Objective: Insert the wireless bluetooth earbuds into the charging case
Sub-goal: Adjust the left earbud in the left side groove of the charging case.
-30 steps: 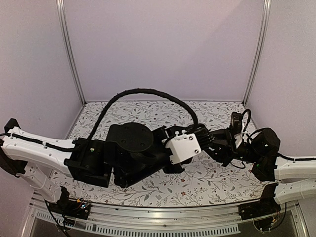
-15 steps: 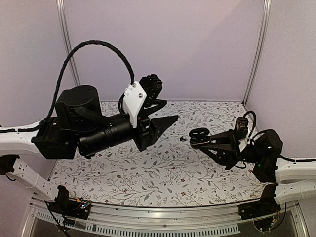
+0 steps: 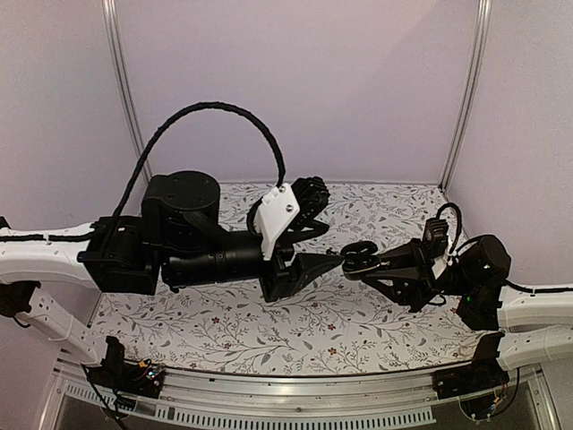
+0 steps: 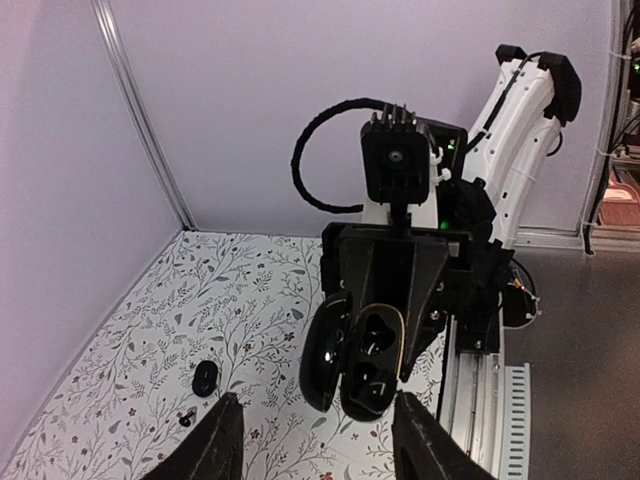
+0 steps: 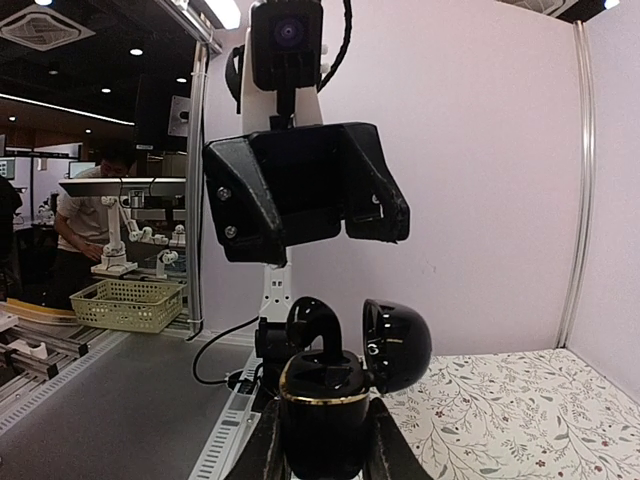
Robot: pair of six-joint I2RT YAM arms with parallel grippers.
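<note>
My right gripper (image 3: 365,262) is shut on the black charging case (image 3: 359,254) and holds it above the table with its lid open. In the right wrist view the case (image 5: 325,400) stands between my fingers (image 5: 262,455), and a black earbud (image 5: 318,322) stands up out of its top. My left gripper (image 3: 333,261) is open and empty, its tips just left of the case. In the left wrist view the open case (image 4: 372,358) faces me between my fingertips (image 4: 222,440). Two small black earbuds (image 4: 205,378) (image 4: 185,420) lie on the table.
The floral table cover (image 3: 376,322) spans the workspace, with purple walls and metal corner posts (image 3: 466,98) behind. The left arm's cable (image 3: 206,112) loops high above it. In the left wrist view a metal rail (image 4: 470,390) runs along the table's edge.
My left arm rose from low over the table to the upper left, then came down and right until its open tips reached the case. The right gripper kept holding the case nearly still.
</note>
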